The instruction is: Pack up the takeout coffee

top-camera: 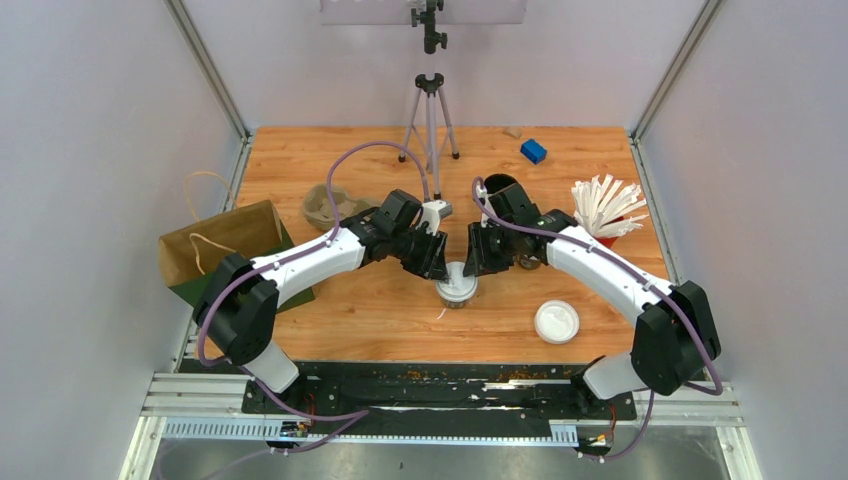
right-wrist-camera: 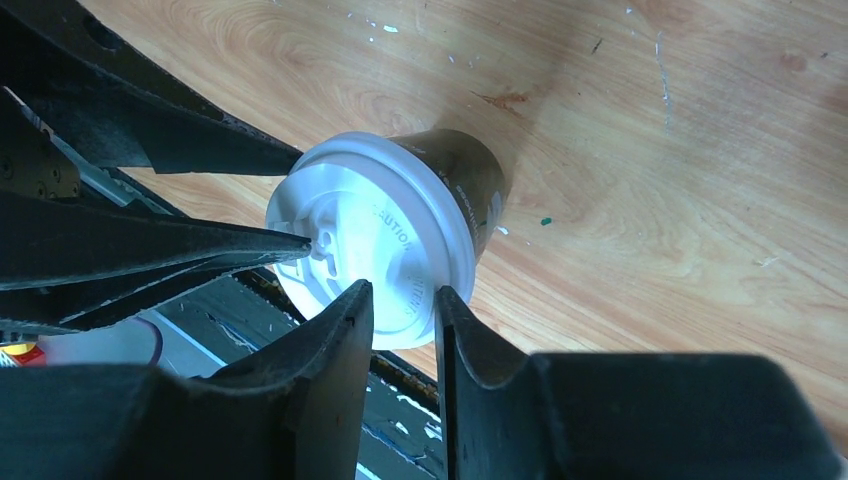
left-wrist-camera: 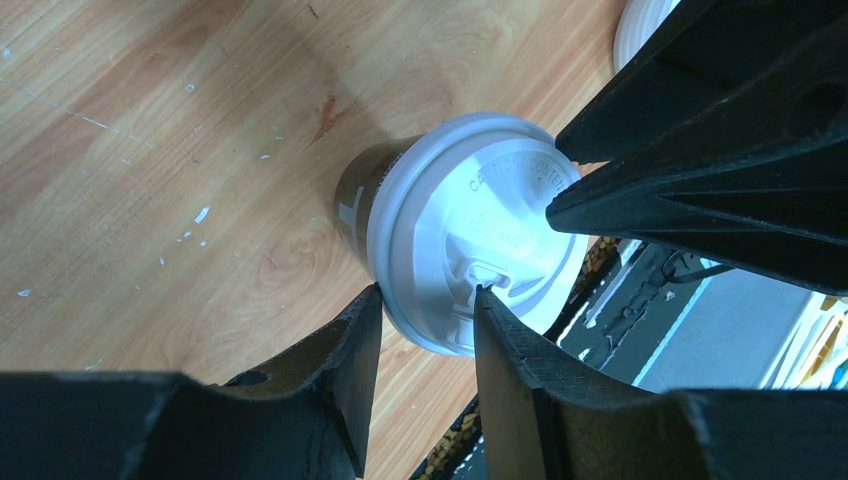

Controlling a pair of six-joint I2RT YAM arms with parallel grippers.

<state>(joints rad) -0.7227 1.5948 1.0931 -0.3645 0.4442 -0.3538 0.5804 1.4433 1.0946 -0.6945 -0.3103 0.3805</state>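
The cup (top-camera: 457, 292) stands upright at the middle of the table (top-camera: 350, 310) with its white lid (left-wrist-camera: 470, 210) on. In the top view the left gripper (left-wrist-camera: 428, 293) leans in from the left and the right gripper (right-wrist-camera: 402, 288) from the right, and their tips meet over the lid. In each wrist view the jaws stand a little apart at the lid's near edge, with the rim showing in the narrow gap; neither is clamped on anything. The other arm's pointed tip reaches onto the lid top. A loose lid (top-camera: 556, 321) lies flat, lower right of the cup. A black cup stack (top-camera: 497, 189) stands just behind the right gripper, with white sticks (top-camera: 606, 207) in a red holder further right and a blue block (top-camera: 533, 151) at the upper right. A tripod (top-camera: 431, 112) stands at top centre. A brown tray (top-camera: 322, 206) lies upper left of the cup, and a paper bag (top-camera: 220, 240) sits at the table's left edge.
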